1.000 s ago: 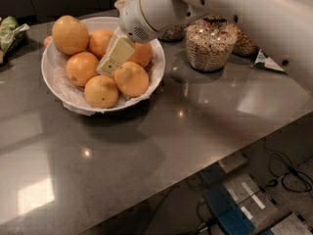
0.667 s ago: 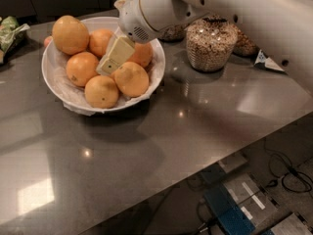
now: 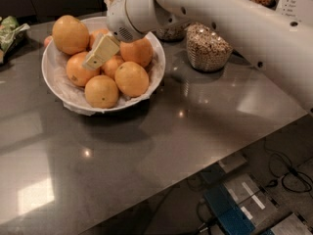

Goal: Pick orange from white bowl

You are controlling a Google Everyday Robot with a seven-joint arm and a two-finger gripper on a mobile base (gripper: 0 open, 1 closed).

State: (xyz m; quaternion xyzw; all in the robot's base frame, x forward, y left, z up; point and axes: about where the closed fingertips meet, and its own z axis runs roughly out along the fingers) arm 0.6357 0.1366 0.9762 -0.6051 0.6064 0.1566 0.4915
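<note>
Several oranges sit heaped in the white bowl [image 3: 51, 80], which stands on the left part of a dark grey countertop [image 3: 146, 146]. Crinkled white paper lines the bowl. We note the orange [image 3: 71, 34], the largest and palest of the lot, at the bowl's back left, riding high against the rim. Smaller, deeper-coloured fruit fill the front and right side.

The white arm [image 3: 234, 28] reaches in from the upper right. Its gripper [image 3: 95, 58] hangs over the middle of the bowl, angled down and to the left, with its pale tip in among the smaller oranges, just to the right of the large one. It looks clear of the large one, though we cannot be sure. We cannot tell whether the gripper is open or closed, but it has hold of nothing.

Right of the bowl stands a glass jar [image 3: 208, 48] of grain, near it but not touching. A green packet [image 3: 10, 33] lies at the far left edge.
</note>
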